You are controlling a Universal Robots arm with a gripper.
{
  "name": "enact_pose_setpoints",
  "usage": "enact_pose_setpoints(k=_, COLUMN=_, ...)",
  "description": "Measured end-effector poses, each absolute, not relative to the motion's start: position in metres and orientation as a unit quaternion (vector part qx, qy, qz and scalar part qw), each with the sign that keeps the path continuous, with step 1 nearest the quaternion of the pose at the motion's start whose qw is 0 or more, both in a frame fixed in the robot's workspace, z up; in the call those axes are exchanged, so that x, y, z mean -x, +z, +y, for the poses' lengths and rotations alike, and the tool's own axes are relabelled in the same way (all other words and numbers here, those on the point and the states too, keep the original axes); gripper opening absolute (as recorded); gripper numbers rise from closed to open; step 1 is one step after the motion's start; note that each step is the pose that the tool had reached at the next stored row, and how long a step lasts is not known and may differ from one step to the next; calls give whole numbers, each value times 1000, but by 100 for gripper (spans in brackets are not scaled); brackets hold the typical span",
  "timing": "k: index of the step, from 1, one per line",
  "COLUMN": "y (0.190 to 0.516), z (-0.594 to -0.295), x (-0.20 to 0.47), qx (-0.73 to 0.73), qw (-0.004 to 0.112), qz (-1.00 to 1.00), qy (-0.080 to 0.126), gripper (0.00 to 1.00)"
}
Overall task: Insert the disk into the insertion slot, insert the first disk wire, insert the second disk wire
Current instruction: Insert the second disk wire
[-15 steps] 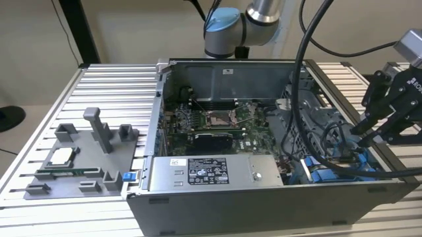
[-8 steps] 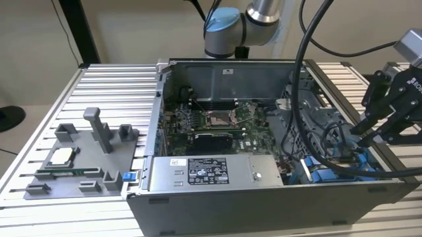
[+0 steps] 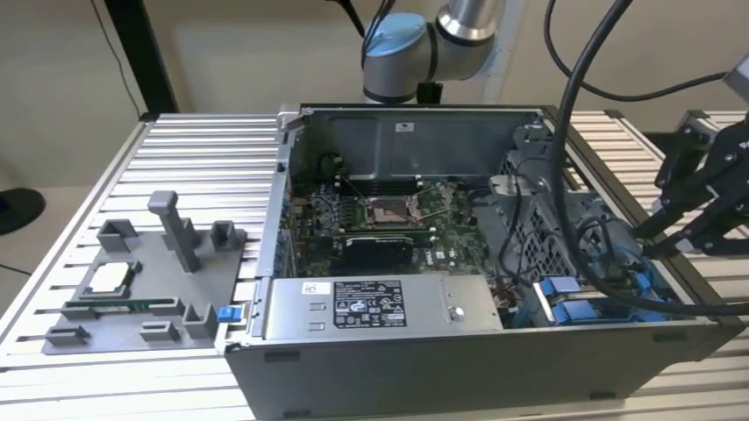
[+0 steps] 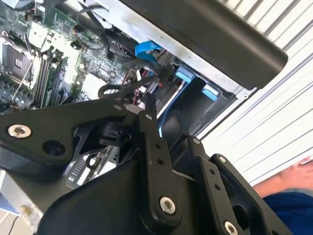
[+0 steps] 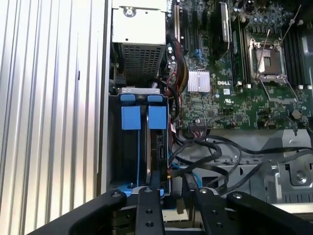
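Disk (image 5: 157, 117) sat edge-on in the drive bay (image 5: 113, 147) at a corner of the case (image 3: 468, 377), blue carrier tab up. It was just beside a second blue-tabbed carrier (image 5: 131, 117). Which of the two was the task's own was a guess, taken as the one in line with the gripper (image 5: 170, 182). Gripper hung over the bay's end, near the black cables (image 5: 210, 152). Jaws: could not tell how far open, but they had hold of nothing.

Handling, judged:
- **Disk:** dense, heavy for its size, rigid metal body, no give, shock-sensitive.
- **Carrier:** smooth moulded plastic, slightly springy, likely slippery on flat faces.
- **Where to hold:** the carrier's long side rails or tab end looked best, not the label face.
- **Cables:** thin, rubbery, floppy, with stiff plugs.

Materials:
- **Case:** grey sheet metal.
- **Power-supply box** (image 3: 363, 303)**:** matte grey metal, boxy, labelled.
- **Motherboard** (image 5: 234, 98)**:** green, flat, with a finned silver heatsink (image 5: 198, 81).
- **Worktop** (image 3: 175, 140)**:** ribbed aluminium slats.
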State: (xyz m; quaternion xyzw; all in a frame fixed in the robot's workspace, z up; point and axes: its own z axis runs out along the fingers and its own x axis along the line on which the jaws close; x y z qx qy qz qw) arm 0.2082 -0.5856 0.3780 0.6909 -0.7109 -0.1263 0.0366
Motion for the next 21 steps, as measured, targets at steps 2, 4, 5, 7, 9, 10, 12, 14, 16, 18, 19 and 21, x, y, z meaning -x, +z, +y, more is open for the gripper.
enact_pose_setpoints(k=2, y=378, z=-586, x=-209, qx=-693, qw=29, qz=-710, qy=-119, gripper=100)
enact_pose_setpoints(k=4, y=378, z=-586, x=-209, qx=-696, qw=20, qz=-709, qy=-110, gripper=100)
enact_pose_setpoints(k=5, y=378, z=-586, x=-209, qx=-697, qw=15, qz=-709, qy=-105, gripper=100)
enact_pose_setpoints(k=7, y=377, z=-586, x=-209, qx=-699, qw=7, qz=-709, qy=-97, gripper=100)
enact_pose_setpoints(k=9, y=377, z=-586, x=-210, qx=-701, qw=-1, qz=-708, qy=-89, gripper=100)
enact_pose_setpoints(k=10, y=377, z=-586, x=-210, qx=-702, qw=-5, qz=-707, qy=-85, gripper=100)
enact_pose_setpoints(k=12, y=376, z=-586, x=-210, qx=-702, qw=-7, qz=-707, qy=-83, gripper=100)
enact_pose_setpoints(k=14, y=376, z=-586, x=-210, qx=-702, qw=-7, qz=-707, qy=-83, gripper=100)
enact_pose_setpoints(k=16, y=376, z=-586, x=-210, qx=-702, qw=-7, qz=-707, qy=-83, gripper=100)
enact_pose_setpoints(k=18, y=376, z=-586, x=-210, qx=-702, qw=-7, qz=-707, qy=-83, gripper=100)
enact_pose_setpoints(k=19, y=376, z=-586, x=-210, qx=-702, qw=-7, qz=-707, qy=-83, gripper=100)
enact_pose_setpoints(k=21, y=375, z=-586, x=-210, qx=-702, qw=-7, qz=-707, qy=-83, gripper=100)
